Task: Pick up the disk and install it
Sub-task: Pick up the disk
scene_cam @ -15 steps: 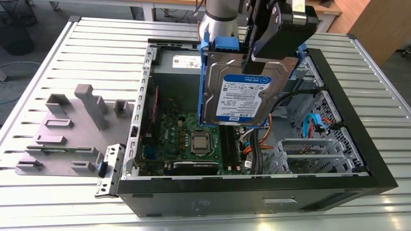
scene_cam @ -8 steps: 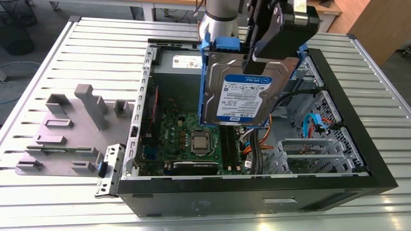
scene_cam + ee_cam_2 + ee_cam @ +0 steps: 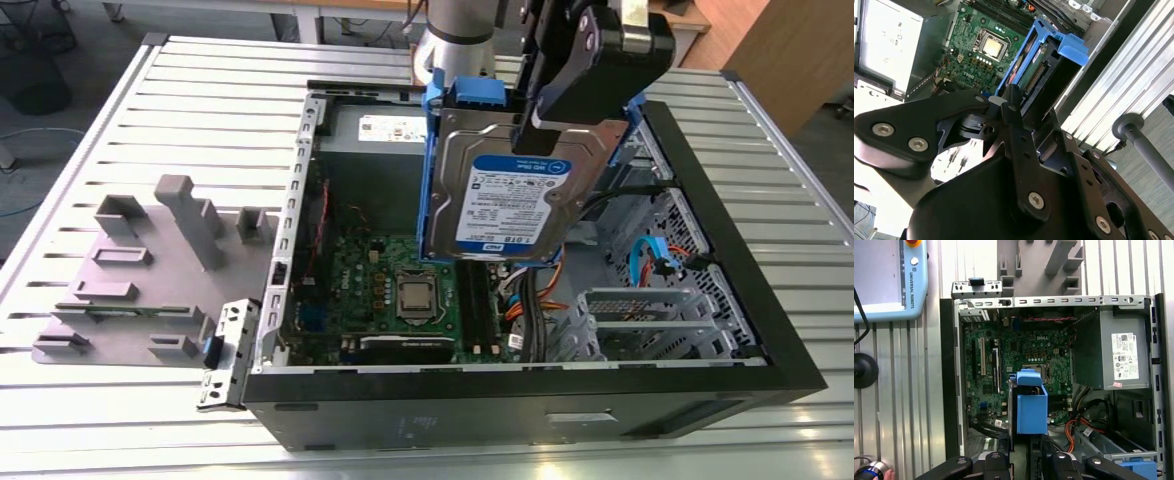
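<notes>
**Operator:** Where's the disk?

**Spotter:** Your end effector is pinching the disk by its upper edge. It hangs upright, label outward, above the open computer case, touching nothing inside as far as you can see.

**Operator:** How will it handle?

**Spotter:** Dense, stiff and shock-sensitive, I'd judge. The metal faces look slick and the blue carrier probably flexes, so you want the pinch on the metal body.

**Operator:** What's in the case?

**Spotter:** The green circuit board lies on its floor and the grey power supply sits in one corner. There are loose cables and a silver drive cage by the front wall. You can't tell whether its bay is free.
</notes>
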Controlling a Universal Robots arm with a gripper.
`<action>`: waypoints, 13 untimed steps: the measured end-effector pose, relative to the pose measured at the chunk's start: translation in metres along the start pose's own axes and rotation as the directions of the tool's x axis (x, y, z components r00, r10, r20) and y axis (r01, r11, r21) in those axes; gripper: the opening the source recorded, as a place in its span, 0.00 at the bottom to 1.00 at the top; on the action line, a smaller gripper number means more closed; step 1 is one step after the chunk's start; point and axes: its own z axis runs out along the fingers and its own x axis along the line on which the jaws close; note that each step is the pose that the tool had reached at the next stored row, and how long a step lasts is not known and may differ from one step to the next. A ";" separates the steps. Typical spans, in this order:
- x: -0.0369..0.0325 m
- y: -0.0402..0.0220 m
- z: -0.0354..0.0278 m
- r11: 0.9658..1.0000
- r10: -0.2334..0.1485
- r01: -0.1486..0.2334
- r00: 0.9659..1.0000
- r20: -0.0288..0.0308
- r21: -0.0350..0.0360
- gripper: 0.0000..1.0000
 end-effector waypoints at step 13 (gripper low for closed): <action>-0.0004 -0.0069 -0.0002 1.000 0.000 0.000 1.000 0.000 0.000 0.35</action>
